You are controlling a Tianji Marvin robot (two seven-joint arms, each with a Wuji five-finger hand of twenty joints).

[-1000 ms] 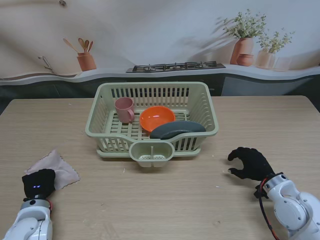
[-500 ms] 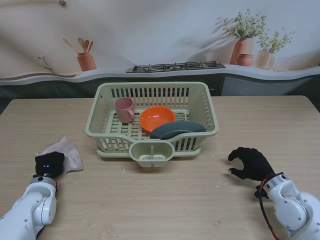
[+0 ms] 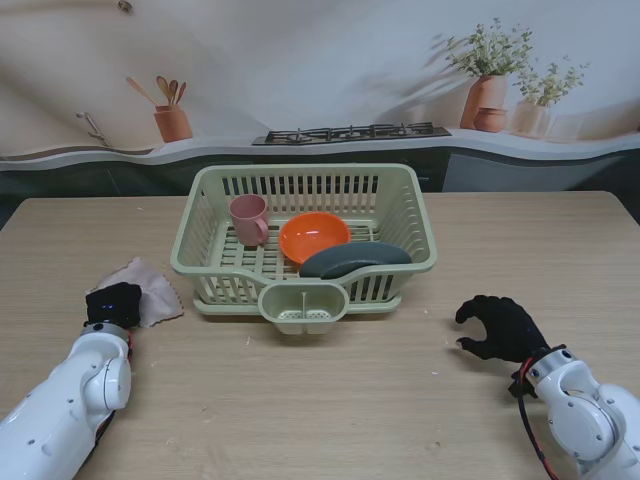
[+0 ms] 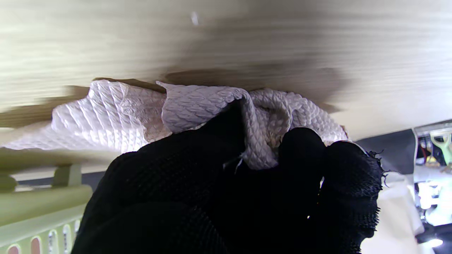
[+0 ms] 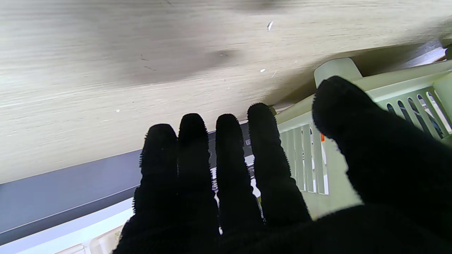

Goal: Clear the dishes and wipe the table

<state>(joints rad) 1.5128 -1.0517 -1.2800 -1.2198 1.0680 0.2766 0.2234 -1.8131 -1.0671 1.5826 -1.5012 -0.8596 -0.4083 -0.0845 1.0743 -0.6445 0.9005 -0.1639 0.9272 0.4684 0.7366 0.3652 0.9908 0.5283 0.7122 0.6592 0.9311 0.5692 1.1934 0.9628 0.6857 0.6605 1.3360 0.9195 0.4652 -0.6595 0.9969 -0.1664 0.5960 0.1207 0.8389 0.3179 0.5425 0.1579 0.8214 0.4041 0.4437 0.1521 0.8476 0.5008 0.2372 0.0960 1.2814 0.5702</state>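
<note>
1. Gripping the pink cloth (image 3: 150,291), your left hand (image 3: 113,304) presses it on the table (image 3: 330,390), just left of the dish rack (image 3: 303,240);
2. your right hand (image 3: 500,327) hovers right of the rack, fingers spread, holding nothing.

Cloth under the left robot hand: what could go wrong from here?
1. The cloth is bunched in the left robot hand, so it may wipe only a narrow strip.
2. It lies close to the dish rack; a stroke toward it could hit the rack's wall and shove it, with the cup, bowl and dark plate inside.
3. Small crumbs lie near the right robot hand, far from the cloth, and could be missed.
</note>
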